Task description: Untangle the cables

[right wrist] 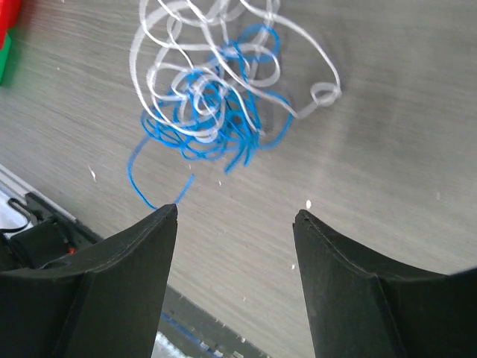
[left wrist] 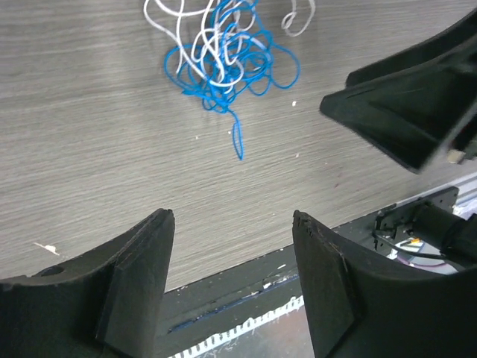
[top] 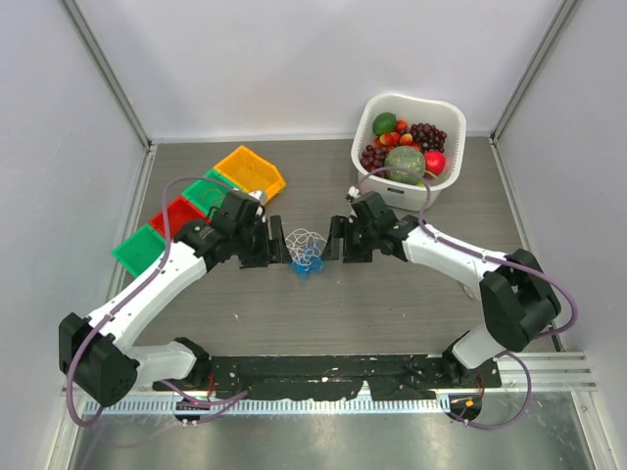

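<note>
Cables [top: 307, 253] lie in one loose bunch on the table [top: 392, 313], between the two grippers and touching neither. Only blue and white strands can be made out; no other colour shows.

Left gripper [left wrist: 232, 220]: jaws wide, nothing between them. The bunch lies ahead of its fingertips and slightly to the left in its view, well clear of the pads.

Right gripper [right wrist: 236, 212]: jaws wide, empty. The bunch lies just ahead of its tips, again slightly left. A blue tail [right wrist: 131, 171] runs down close to the finger on the left of its view. A white end loop [right wrist: 326, 95] sticks out ahead on the right.

Judgement: no strand is held. Blue and white are wound through each other at the core, so separation looks not yet begun.

Risks from here:
- Closing on the core would take both colours at once. Pulling then tightens the knot instead of loosening it.
- The wire is thin and lies flat, so the tips may close above it and come up empty, or go low and scrape the table.
- The grippers face each other closely across the bunch. If both reach in together, their fingers could meet.
- A pull from one side with nothing holding the other would drag the whole bunch instead of parting it.
- Springy loops may catch on a finger at release.

The blue tail and white end loop look like the safer pick points.
</note>
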Robot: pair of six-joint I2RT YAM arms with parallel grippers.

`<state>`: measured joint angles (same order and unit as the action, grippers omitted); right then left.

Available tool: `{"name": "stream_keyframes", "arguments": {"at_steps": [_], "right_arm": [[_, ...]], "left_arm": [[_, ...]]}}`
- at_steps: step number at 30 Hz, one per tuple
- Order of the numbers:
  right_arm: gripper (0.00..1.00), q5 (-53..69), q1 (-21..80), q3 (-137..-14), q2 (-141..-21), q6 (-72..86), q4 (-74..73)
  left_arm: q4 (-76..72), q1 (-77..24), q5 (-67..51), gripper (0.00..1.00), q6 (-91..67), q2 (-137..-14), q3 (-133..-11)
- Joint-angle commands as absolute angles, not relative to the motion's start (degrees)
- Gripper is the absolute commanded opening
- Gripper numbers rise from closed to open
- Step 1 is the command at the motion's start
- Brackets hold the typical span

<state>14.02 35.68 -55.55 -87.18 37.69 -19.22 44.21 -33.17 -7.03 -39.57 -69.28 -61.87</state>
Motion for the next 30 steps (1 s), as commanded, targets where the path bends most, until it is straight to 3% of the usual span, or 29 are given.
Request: {"name": "stream_keyframes", "arguments": {"at_steps": [1,5,13,15,16,18,20,28,30], "right_arm": [[0.69,8.09,37.7,-63.19,-90.07,26.47,-15.47],[0.68,5.89,38.14,-66.62,-96.04,19.43,-14.07],[0.61,3.17,38.76,-72.41,-104.94,14.59,-13.01],[0.52,0.72,38.93,-73.38,-105.99,14.06,-12.57],[0.41,-2.08,38.94,-73.65,-105.82,14.15,-12.48],[0.18,-4.99,38.94,-75.84,-104.51,15.2,-15.02],[0.01,-6.15,38.94,-78.22,-101.1,17.13,-20.2],[0.01,1.12,39.46,-81.29,-76.04,27.59,-29.17],[0.01,3.94,39.46,-86.38,-72.79,29.09,-30.32]], "left_arm": [[42.28,-32.08,-9.48,0.68,-39.46,-71.44,-59.07],[38.59,-31.73,-13.61,0.81,-40.6,-77.86,-58.18],[32.96,-31.73,-16.61,0.87,-41.92,-86.04,-61.08],[31.04,-31.73,-16.7,0.89,-42.36,-87.62,-60.73],[29.98,-31.64,-15.92,0.89,-42.62,-88.58,-60.21],[28.83,-31.29,-12.85,0.88,-42.45,-91.65,-60.29],[29.87,-30.85,-10.29,0.86,-41.93,-95.61,-62.39],[30.22,-30.5,-2.73,0.74,-40.7,-106.51,-68.72],[31.11,-30.24,-1.24,0.64,-39.64,-108.01,-69.52]]}}
